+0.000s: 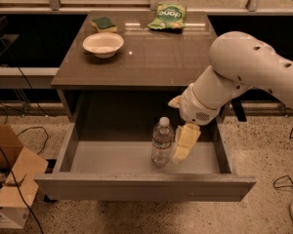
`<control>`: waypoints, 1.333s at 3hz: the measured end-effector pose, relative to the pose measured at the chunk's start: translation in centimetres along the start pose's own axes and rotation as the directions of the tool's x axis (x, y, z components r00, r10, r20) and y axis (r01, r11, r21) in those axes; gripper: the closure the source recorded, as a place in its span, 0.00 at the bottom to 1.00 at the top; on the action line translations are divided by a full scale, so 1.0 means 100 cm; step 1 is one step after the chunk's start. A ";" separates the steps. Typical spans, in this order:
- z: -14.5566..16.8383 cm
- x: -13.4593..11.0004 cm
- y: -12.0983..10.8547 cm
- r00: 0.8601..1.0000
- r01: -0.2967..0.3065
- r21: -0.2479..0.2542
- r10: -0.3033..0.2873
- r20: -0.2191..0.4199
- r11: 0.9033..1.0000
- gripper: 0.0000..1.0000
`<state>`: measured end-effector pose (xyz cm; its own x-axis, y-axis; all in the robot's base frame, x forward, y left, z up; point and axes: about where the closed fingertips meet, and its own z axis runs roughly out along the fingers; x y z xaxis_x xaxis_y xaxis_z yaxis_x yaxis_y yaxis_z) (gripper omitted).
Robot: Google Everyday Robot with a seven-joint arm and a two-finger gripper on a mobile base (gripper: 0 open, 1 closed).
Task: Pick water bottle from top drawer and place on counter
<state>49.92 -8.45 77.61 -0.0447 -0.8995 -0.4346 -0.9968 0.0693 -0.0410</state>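
Note:
The water bottle stands upright in the open top drawer, right of its middle, white cap up. My gripper hangs from the white arm just right of the bottle, inside the drawer. It is open: one pale finger points down beside the bottle, and the other finger tip shows higher up at the drawer's back. The gripper holds nothing. The glossy brown counter lies above the drawer.
On the counter are a white bowl at the left, a green sponge behind it and a green chip bag at the back. A cardboard box and cables lie on the floor at the left.

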 end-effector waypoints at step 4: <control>0.031 -0.018 -0.045 0.999 0.001 -0.001 -0.001 -0.039 1.000 0.72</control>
<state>54.71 -5.84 75.80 -0.0467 -0.9156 -0.3993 -0.9968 0.0684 -0.0403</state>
